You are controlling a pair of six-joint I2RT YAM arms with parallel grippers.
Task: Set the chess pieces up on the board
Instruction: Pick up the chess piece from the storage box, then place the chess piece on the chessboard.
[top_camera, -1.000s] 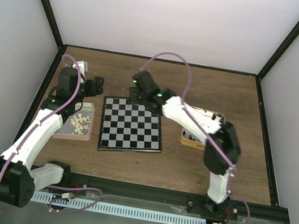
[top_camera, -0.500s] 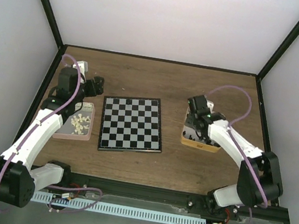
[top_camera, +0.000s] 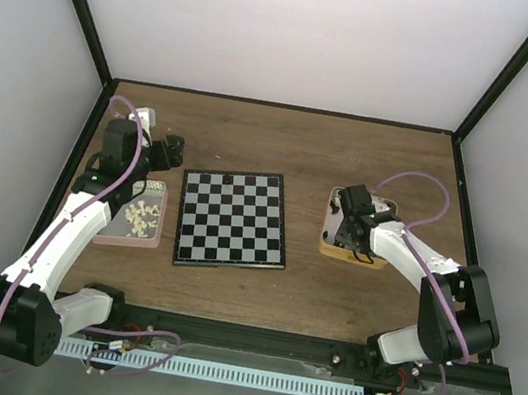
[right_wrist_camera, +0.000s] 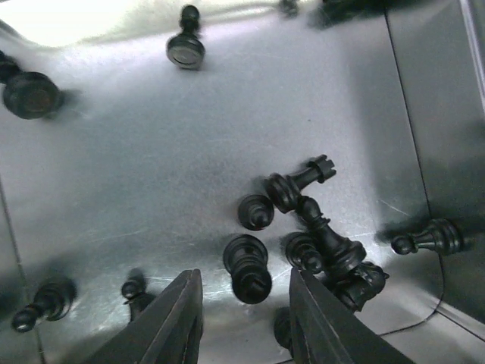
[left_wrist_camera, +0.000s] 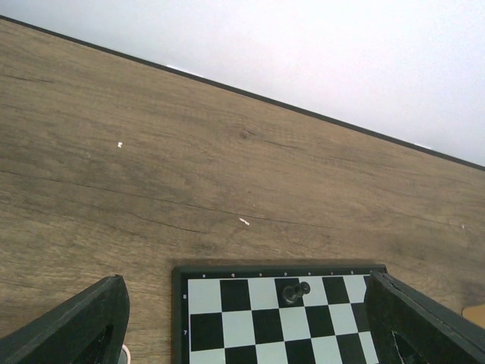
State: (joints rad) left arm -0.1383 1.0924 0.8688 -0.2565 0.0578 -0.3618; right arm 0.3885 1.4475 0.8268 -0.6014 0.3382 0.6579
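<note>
- Chess pieces (right_wrist_camera: 318, 235): most black ones lie tumbled in the metal tin (right_wrist_camera: 151, 152) near the worktop's (top_camera: 351, 161) right edge. A lone piece (left_wrist_camera: 294, 290) sits on the far row of the board (top_camera: 232, 220).
- Handling, judged: tiny, light, hard and glossy, so likely to roll or squirt out. Pinch squarely across the body.
- Right gripper (right_wrist_camera: 244, 292): partly open and empty, straddling one black piece (right_wrist_camera: 248, 274).
- Left gripper (left_wrist_camera: 244, 292): spread wide and empty, by the board's far-left corner.
- Change: a second ago the right arm reached over the board's far edge. It is now down in the tin, with its jaws narrower. The left arm is unchanged.
</note>
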